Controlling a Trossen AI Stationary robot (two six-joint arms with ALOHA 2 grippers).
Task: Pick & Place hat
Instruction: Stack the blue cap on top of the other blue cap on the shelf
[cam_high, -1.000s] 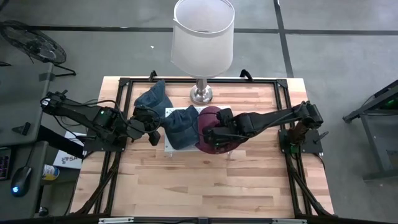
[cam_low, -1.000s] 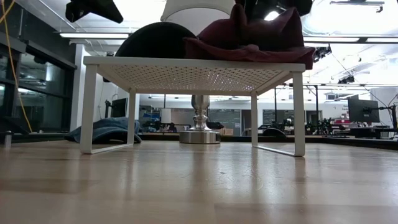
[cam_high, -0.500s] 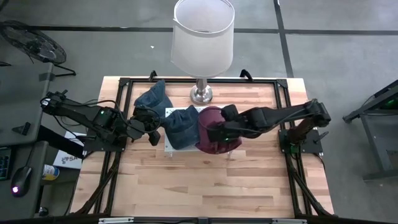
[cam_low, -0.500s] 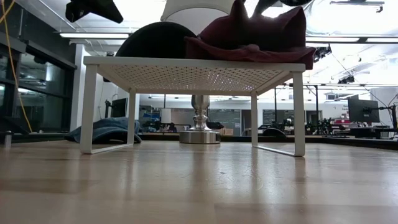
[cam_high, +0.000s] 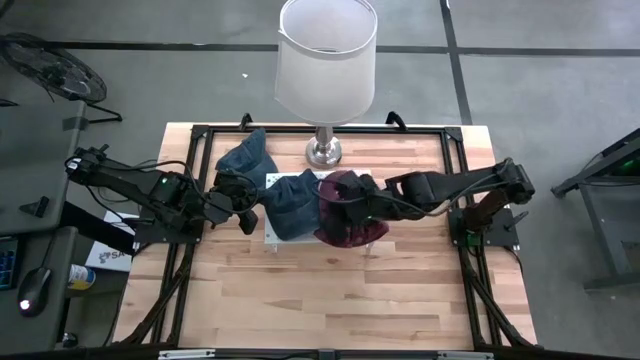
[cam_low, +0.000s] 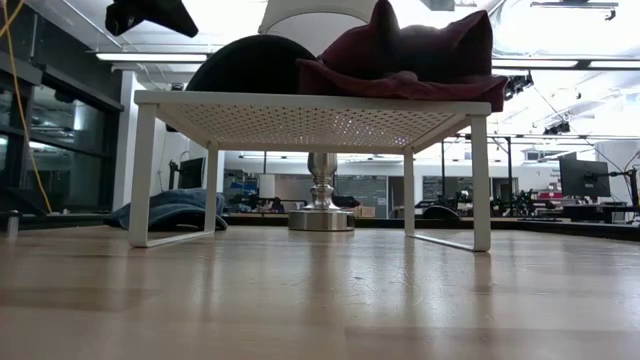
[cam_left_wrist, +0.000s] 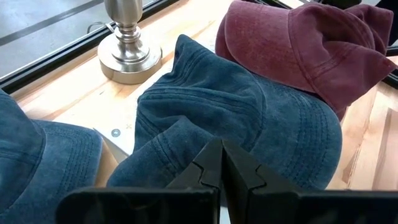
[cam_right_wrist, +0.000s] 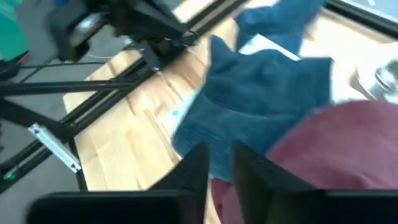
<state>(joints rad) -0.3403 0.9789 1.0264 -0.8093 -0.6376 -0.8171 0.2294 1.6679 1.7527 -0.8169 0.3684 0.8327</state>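
A maroon cap (cam_high: 340, 222) (cam_low: 400, 55) (cam_left_wrist: 298, 43) lies on the right half of a white perforated rack (cam_low: 310, 120). A blue cap (cam_high: 290, 205) (cam_left_wrist: 249, 112) sits beside it on the left half. My right gripper (cam_high: 362, 205) (cam_right_wrist: 219, 165) hovers over the maroon cap's left side, with a narrow gap between its fingers, and touches nothing. My left gripper (cam_high: 250, 208) (cam_left_wrist: 221, 152) is shut and waits just left of the blue cap, above the rack's level (cam_low: 150, 15).
A second blue cap (cam_high: 245, 155) (cam_low: 170, 210) lies on the table behind the rack's left end. A lamp with a white shade (cam_high: 325, 60) stands on its metal base (cam_high: 323, 152) (cam_left_wrist: 127, 53) at the far edge. Bare wood (cam_high: 330, 290) spans the near half.
My right gripper has moved a little left over the maroon cap and risen out of the low view. The cap stays on the rack, its crown now standing free in a peak.
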